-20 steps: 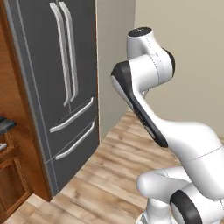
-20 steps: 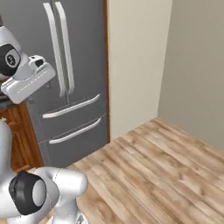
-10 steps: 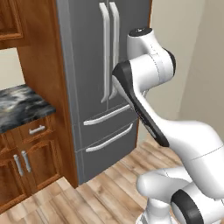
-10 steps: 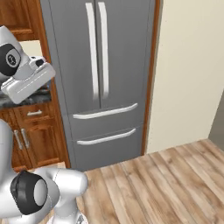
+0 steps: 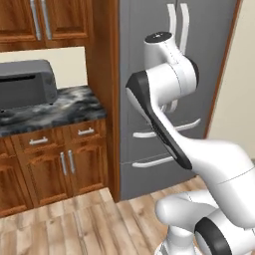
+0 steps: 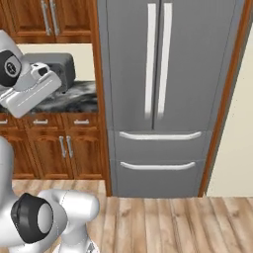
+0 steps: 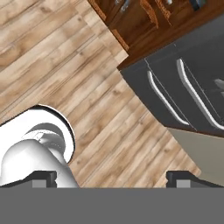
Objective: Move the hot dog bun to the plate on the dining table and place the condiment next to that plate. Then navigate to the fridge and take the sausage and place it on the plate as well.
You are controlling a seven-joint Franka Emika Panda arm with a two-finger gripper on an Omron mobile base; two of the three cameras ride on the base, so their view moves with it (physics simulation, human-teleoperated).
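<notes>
The fridge (image 6: 163,64) stands straight ahead: tall grey steel, both doors shut, long vertical bar handles and two bottom drawers. It rises behind my folded arm in the left base view as the fridge (image 5: 209,55). The hand view looks down at the fridge drawers (image 7: 183,87) and the wooden floor. My gripper (image 7: 111,177) is open, its two dark fingertips (image 7: 43,176) set wide apart with nothing between them. The hot dog bun, plate, dining table, condiment and sausage are out of view.
Left of the fridge runs a marbled wall counter (image 5: 50,112) on brown drawers and cabinet doors, with a grey boxy appliance (image 5: 25,87) on top. A wooden panel (image 5: 104,74) borders the fridge. A beige wall (image 6: 237,148) stands to the right. Wooden floor (image 6: 173,222) lies ahead.
The whole picture has shifted: the base has moved, so the fridge now sits squarely ahead and the wall counter has come into view on the left. The arm keeps its folded pose, gripper still open.
</notes>
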